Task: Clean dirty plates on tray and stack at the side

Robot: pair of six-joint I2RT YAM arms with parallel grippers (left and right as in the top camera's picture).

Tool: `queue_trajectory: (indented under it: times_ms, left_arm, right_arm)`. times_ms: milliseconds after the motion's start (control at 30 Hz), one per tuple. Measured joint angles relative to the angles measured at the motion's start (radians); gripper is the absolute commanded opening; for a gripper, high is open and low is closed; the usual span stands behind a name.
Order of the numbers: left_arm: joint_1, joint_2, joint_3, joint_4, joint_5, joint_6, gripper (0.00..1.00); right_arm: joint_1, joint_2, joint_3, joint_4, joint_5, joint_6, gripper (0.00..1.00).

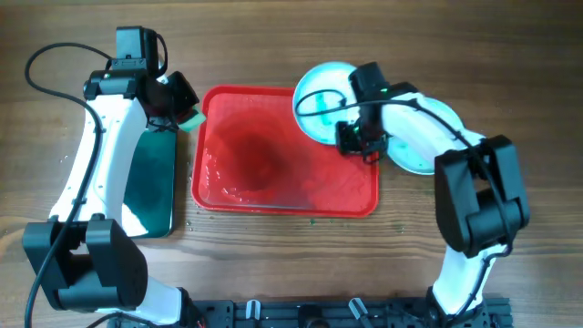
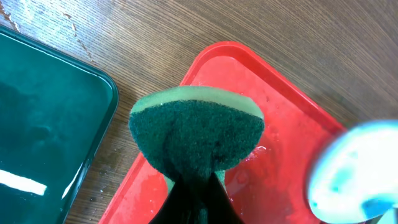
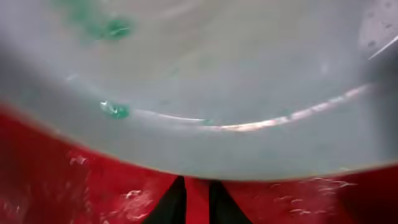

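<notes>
Two pale blue round plates sit by the red plastic tray's (image 1: 273,196) far right corner. One plate (image 1: 319,98), green-smeared, overlaps the tray rim, its edge next to the right gripper (image 1: 360,138). The other plate (image 1: 421,148) lies beside it on the wooden table (image 1: 273,46). The left gripper (image 1: 182,116) clamps a green scouring sponge (image 2: 196,130) over the tray's far left corner, beside a dark green tray (image 1: 150,182).

Blurred plate (image 3: 199,93) edge-cropped; right hand (image 3: 198,200) mostly cut off.
</notes>
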Motion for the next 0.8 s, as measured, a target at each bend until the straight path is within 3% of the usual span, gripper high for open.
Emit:
queue_trajectory:
  times_ms: [167,300,367,533,800]
  left_arm:
    - [0.0,0.0,0.0,0.001,0.0,0.0,0.04]
    - [0.0,0.0,0.0,0.0,0.0,0.0,0.04]
    - [0.0,0.0,0.0,0.001,0.0,0.0,0.04]
    - [0.0,0.0,0.0,0.002,0.0,0.0,0.04]
    - [0.0,0.0,0.0,0.004,0.0,0.0,0.04]
  right_arm:
    - [0.113,-0.002,0.0,-0.081,-0.012,-0.089,0.14]
    - [0.101,-0.069,0.037,-0.084,0.075,0.034,0.37]
    - [0.058,-0.121,0.058,-0.043,0.12,0.081,0.41]
    - [-0.099,-0.158,0.081,0.076,0.187,0.081,0.47]
    - [-0.1,-0.016,0.081,0.081,0.196,0.068,0.49]
